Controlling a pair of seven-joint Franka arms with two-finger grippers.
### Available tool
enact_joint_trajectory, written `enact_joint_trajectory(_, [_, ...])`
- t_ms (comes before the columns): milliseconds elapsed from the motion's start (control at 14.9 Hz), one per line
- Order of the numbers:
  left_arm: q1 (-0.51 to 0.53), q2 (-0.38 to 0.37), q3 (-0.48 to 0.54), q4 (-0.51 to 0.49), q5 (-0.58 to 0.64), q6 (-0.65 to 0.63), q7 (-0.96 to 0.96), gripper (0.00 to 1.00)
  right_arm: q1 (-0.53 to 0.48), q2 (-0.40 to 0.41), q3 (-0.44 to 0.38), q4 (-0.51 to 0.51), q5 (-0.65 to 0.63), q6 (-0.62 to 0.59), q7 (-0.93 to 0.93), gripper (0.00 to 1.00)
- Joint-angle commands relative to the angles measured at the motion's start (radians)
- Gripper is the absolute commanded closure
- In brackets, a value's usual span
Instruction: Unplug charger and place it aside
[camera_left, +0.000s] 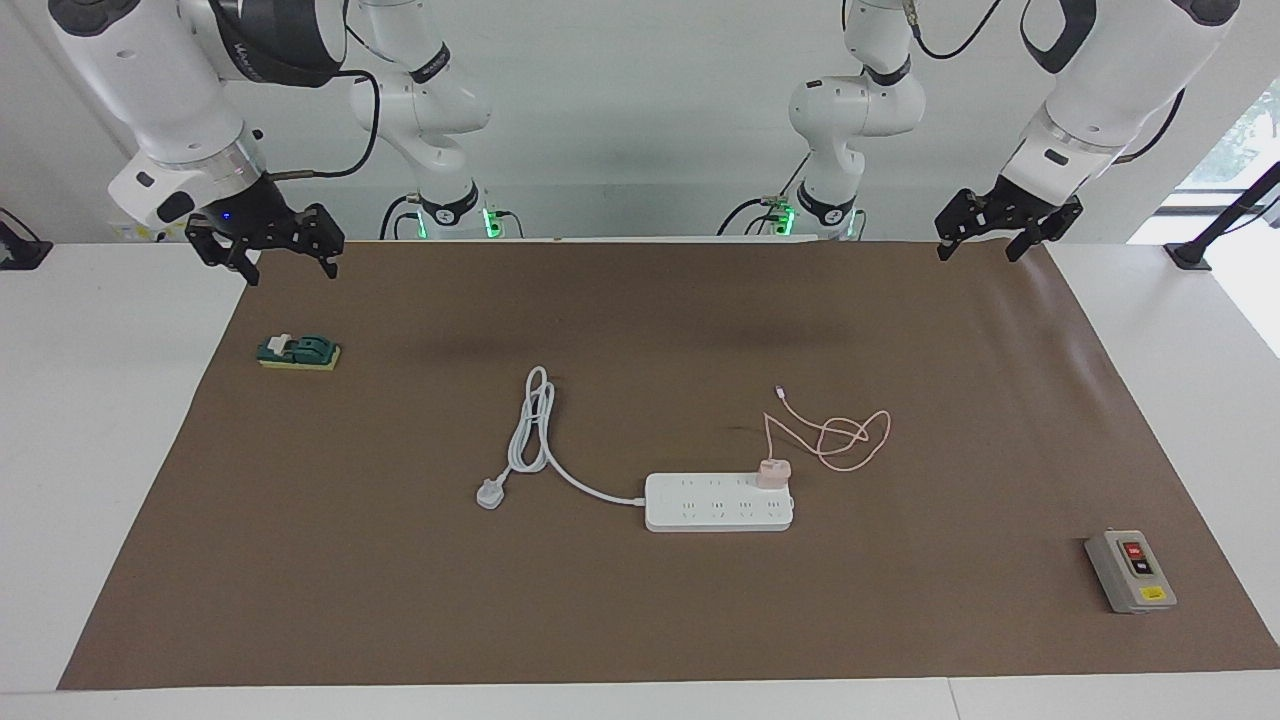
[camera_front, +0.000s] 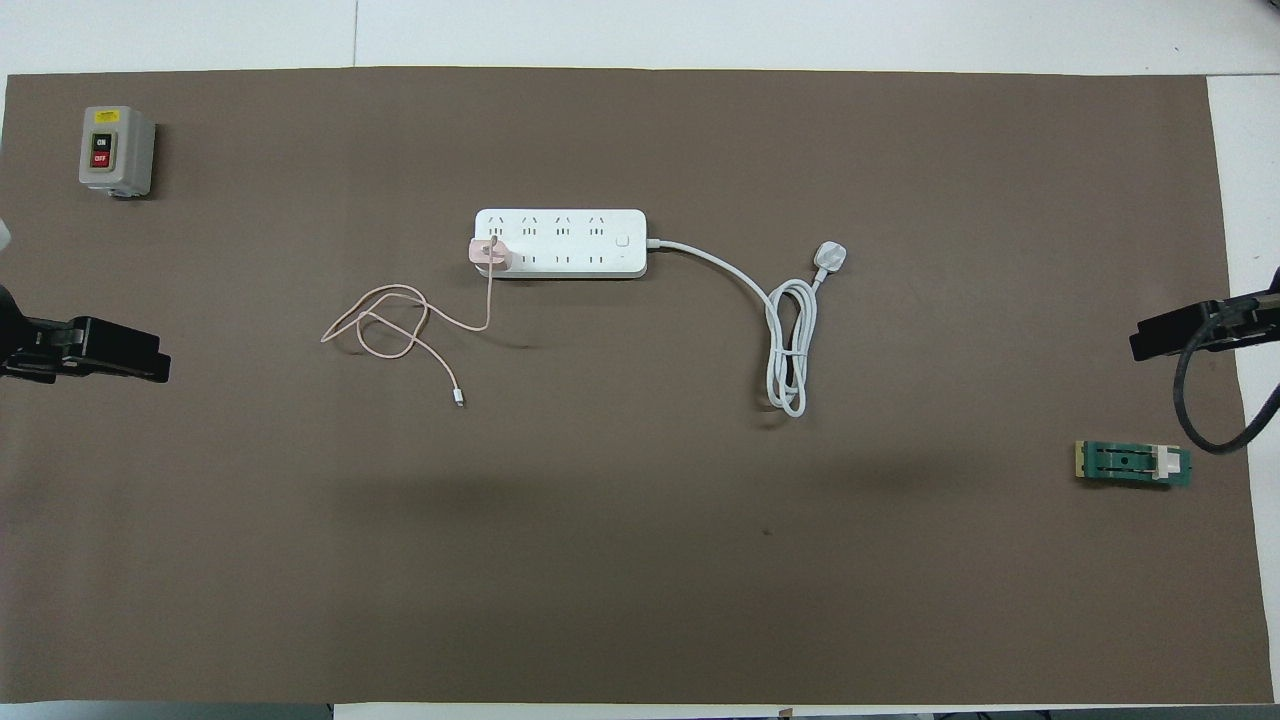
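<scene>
The pale pink charger (camera_left: 773, 473) is plugged into the white power strip (camera_left: 718, 503), at the strip's end toward the left arm, in the row nearer to the robots. It also shows in the overhead view (camera_front: 489, 254) on the strip (camera_front: 570, 243). Its thin pink cable (camera_left: 840, 435) lies in loose loops on the mat, nearer to the robots than the strip (camera_front: 390, 325). My left gripper (camera_left: 980, 248) hangs open and empty over the middle of the mat's left edge. My right gripper (camera_left: 288, 265) hangs open and empty over the middle of the mat's right edge. Both arms wait.
The strip's thick white cord (camera_left: 530, 430) and white plug (camera_left: 490, 493) lie toward the right arm's end. A grey on/off switch box (camera_left: 1130, 570) stands farthest from the robots at the left arm's end. A small green block (camera_left: 299, 352) lies below the right gripper. A brown mat (camera_left: 640, 620) covers the table.
</scene>
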Motion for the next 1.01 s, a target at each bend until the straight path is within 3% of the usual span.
enact_joint_trajectory(0, [0.014, -0.019, -0.003, -0.016, -0.007, 0.012, -0.004, 0.00, -0.003, -0.007, 0.008, -0.002, -0.005, 0.009, 0.023, 0.00])
enact_joint_trajectory(940, [0.014, -0.020, -0.003, -0.018, -0.004, 0.012, -0.020, 0.00, -0.003, -0.018, 0.029, -0.020, -0.002, 0.004, 0.022, 0.00])
